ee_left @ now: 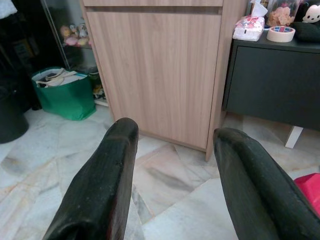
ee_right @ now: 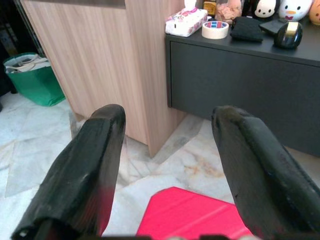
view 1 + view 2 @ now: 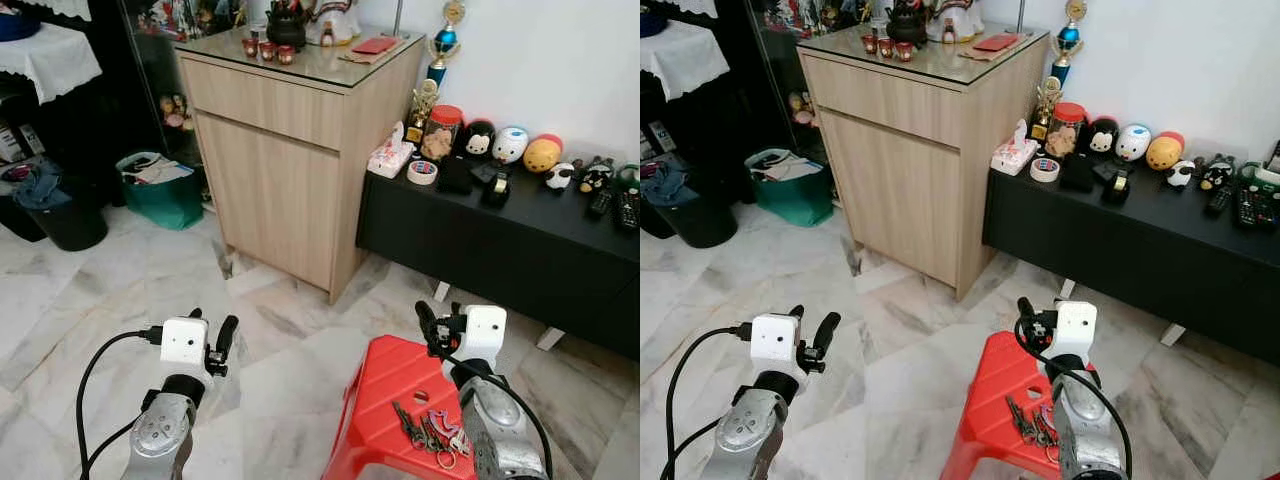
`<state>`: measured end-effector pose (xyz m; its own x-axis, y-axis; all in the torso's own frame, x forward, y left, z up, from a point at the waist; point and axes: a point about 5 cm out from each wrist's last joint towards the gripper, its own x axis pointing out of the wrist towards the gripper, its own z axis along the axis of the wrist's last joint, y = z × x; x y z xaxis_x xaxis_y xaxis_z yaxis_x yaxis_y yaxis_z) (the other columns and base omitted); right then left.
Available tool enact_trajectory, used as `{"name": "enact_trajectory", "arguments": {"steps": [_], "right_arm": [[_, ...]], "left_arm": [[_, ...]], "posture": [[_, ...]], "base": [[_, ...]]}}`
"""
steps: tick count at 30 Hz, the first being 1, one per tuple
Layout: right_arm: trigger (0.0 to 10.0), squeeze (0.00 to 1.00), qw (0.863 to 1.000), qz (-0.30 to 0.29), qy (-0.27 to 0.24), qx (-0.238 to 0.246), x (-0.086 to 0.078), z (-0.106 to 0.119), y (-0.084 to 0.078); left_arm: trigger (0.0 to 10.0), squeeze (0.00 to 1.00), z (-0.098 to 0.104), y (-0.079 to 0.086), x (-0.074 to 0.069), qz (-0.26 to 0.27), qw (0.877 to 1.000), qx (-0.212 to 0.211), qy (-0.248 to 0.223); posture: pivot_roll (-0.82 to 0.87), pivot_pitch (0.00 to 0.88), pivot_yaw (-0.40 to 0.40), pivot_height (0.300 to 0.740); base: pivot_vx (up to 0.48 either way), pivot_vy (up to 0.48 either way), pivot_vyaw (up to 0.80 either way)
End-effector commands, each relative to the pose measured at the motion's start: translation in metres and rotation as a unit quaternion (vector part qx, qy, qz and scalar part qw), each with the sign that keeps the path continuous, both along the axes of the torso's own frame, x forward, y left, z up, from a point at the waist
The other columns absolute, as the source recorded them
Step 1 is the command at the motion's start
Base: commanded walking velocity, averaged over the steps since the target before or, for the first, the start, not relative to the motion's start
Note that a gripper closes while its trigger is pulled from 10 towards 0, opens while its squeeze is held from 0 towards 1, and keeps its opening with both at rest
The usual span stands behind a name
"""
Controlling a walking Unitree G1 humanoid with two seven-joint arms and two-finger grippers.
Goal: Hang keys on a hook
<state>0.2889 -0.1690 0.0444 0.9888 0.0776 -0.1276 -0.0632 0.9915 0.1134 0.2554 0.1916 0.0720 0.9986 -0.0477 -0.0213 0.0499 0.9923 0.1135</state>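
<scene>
The keys are seen lying on the red stool at five o'clock. Both the left pincer and right pincer are held wide, empty.

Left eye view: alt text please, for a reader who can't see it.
A bunch of keys lies on a red stool beside the right pincer, open above it. The left pincer hangs open over marble floor, facing a wooden cabinet.

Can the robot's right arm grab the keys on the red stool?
Probably yes. The keys lie uncovered on the red stool, beside the right arm; the open right gripper would have to pull back.
</scene>
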Motion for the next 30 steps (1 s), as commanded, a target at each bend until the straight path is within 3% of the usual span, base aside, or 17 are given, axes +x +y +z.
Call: {"name": "enact_trajectory", "arguments": {"steps": [1, 15, 23, 30], "right_arm": [[10.0, 0.0, 1.0, -0.003, 0.004, 0.001, 0.0014, 0.0001, -0.0013], [10.0, 0.0, 0.999, -0.009, 0.027, -0.016, 0.0042, -0.003, -0.0013], [10.0, 0.0, 0.999, -0.024, 0.013, -0.034, 0.0055, 0.0008, -0.0057], [10.0, 0.0, 0.999, -0.039, -0.011, -0.033, 0.0057, 0.0064, -0.0082]], "left_arm": [[10.0, 0.0, 0.0042, -0.0003, 0.001, 0.0, 1.0, 0.002, -0.007], [10.0, 0.0, 0.0033, -0.0002, -0.0003, 0.004, 1.0, 0.001, -0.007], [10.0, 0.0, 0.0038, -0.0001, -0.0005, 0.006, 1.0, 0.003, -0.009], [10.0, 0.0, 0.0033, 0.0005, -0.0012, 0.006, 1.0, 0.004, -0.008]], "posture": [[0.05, 0.0, -0.059, 0.74], [0.06, 0.0, -0.066, 0.725], [0.05, 0.0, -0.065, 0.68], [0.06, 0.0, -0.065, 0.68]], "base": [[0.0, 0.0, 0.0], [0.0, 0.0, 0.0], [0.0, 0.0, 0.0], [0.0, 0.0, 0.0]]}}
